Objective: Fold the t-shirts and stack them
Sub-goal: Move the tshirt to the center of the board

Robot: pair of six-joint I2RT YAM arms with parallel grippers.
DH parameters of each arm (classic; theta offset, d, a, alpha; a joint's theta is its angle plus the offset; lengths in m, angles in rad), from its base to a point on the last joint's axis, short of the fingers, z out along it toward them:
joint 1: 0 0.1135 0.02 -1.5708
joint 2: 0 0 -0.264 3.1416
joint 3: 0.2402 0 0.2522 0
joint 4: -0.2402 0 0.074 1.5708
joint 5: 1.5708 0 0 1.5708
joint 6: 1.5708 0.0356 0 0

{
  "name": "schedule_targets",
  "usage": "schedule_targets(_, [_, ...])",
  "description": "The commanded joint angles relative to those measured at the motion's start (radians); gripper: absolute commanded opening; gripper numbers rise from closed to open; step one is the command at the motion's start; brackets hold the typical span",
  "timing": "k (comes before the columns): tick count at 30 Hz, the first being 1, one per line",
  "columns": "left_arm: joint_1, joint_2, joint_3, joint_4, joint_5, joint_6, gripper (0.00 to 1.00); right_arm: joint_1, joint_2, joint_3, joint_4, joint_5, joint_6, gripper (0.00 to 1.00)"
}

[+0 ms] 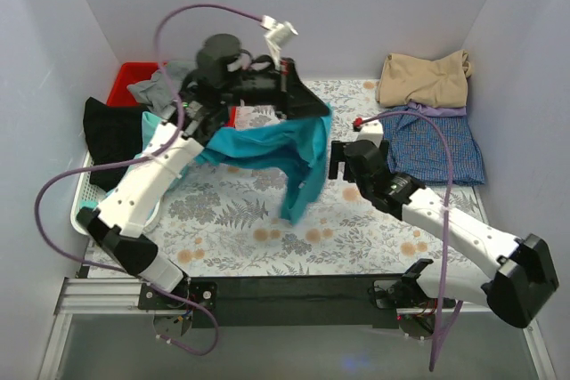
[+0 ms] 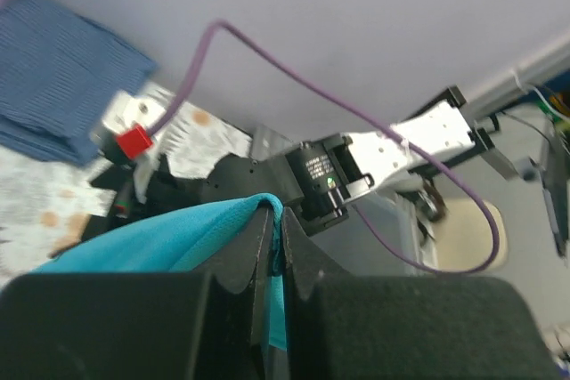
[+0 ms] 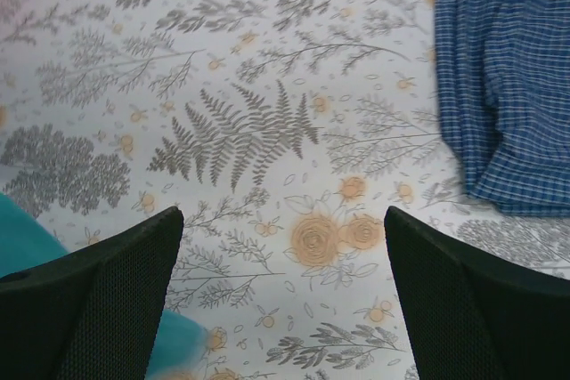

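1. T-shirts — seven: a teal shirt (image 1: 298, 153), a tan shirt (image 1: 423, 77), a blue checked shirt (image 1: 441, 144), a black shirt (image 1: 111, 135), a grey-green shirt (image 1: 153, 91), a purple shirt, a light turquoise shirt.
2. Containers — two: a red bin (image 1: 129, 77), a white basket (image 1: 82, 198).
3. Arms: two, the left arm (image 1: 142, 184) and the right arm (image 1: 463, 233).
4. Claws: two, the left claw (image 2: 276, 224) and the right claw (image 1: 337, 159).
5. Purple cables (image 1: 214, 6): two.
6. Worktop (image 1: 267, 229): one.

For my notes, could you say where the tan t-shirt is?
Top view, far right corner: the tan t-shirt lies at the checked shirt's far edge.
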Motion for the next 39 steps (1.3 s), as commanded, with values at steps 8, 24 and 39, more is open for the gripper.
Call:
schedule_targets(8, [-0.152,0.091,-0.157,0.032,-0.331,0.069,0.0,-0.001,-0.261,-0.026,-0.279,0.269,0.188,0.98])
schedule_targets(24, [-0.101,0.396,-0.059,0.072,-0.415,0.066,0.0,0.05,-0.31,-0.003,-0.162,-0.104,-0.161,0.99])
schedule_targets(39, [-0.126,0.493,0.199,-0.037,-0.18,0.04,0.0,0.16,-0.097,0.095,-0.116,-0.03,-0.288,0.98])
